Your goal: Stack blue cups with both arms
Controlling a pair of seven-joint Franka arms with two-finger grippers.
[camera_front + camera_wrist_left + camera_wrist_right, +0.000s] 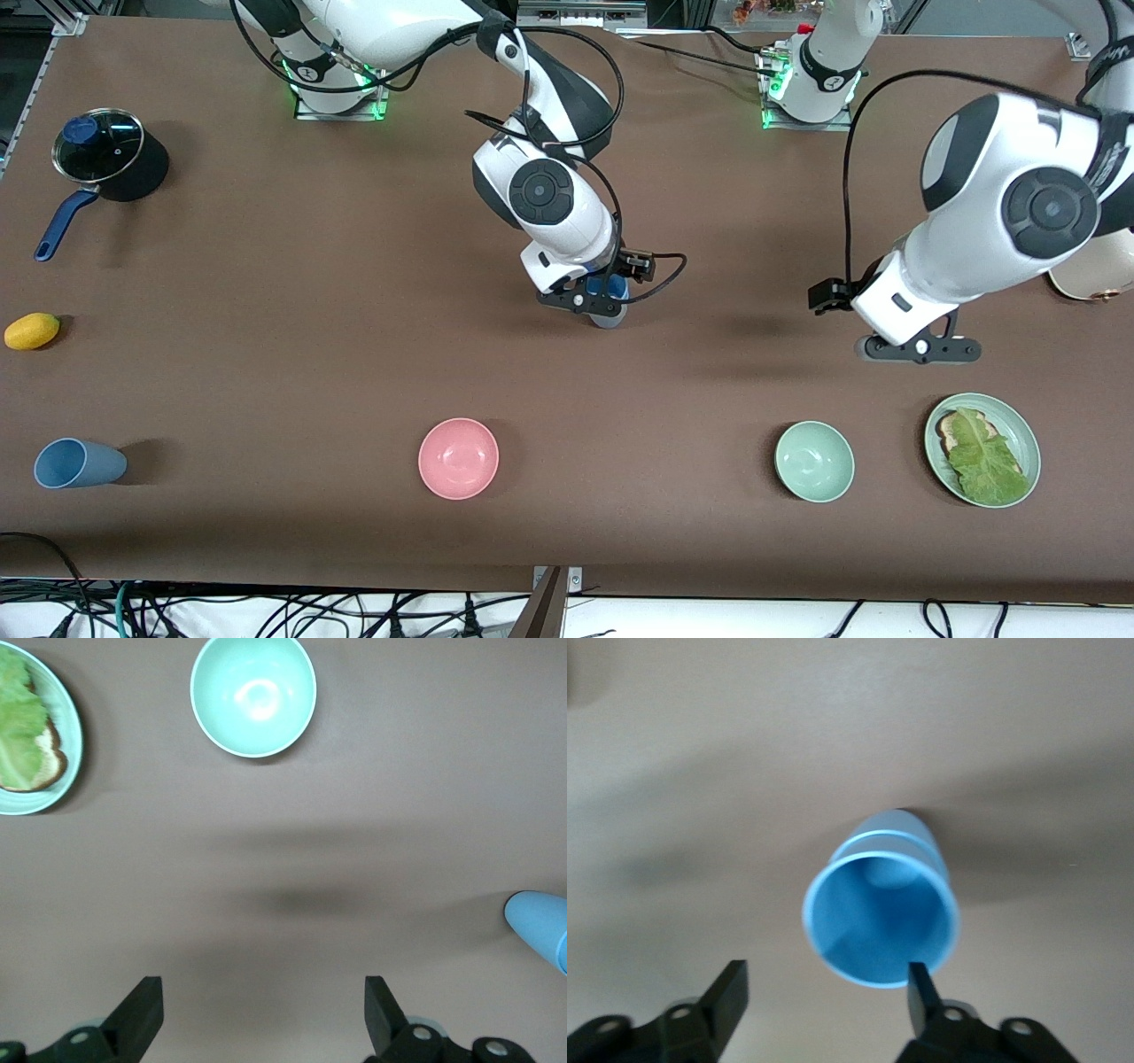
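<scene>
Right end effector (pixel 601 306) low over mid-frame of the front view, fingers spread, gripping nothing. Blue cup (pixel 611 297) directly beneath it, mouth up and standing upright. In the right wrist view, one fingertip (pixel 917 983) overlaps that cup's rim (pixel 879 921); cannot tell whether touching. A ridge around the cup wall hints at two nested cups, but not clear enough to say.

Left end effector (pixel 921 350) hanging over bare worktop (pixel 266 354), higher in the frame than the green plate (pixel 1028 434), fingers released and holding nothing (pixel 261 1028).

Second blue cup (pixel 78 463) lying on its side in the lower corner of the front view at the right arm's end, well apart from both arms.

Along the lower band of the frame: pink bowl (pixel 458 458), pale green bowl (pixel 814 461), then the plate with toast and a lettuce leaf (pixel 983 461). All three sit nearer the camera than the end effectors.

Lidded black pot (pixel 106 155) with a blue handle in the upper corner at the right arm's end; yellow fruit (pixel 32 330) below it at the frame edge.
</scene>
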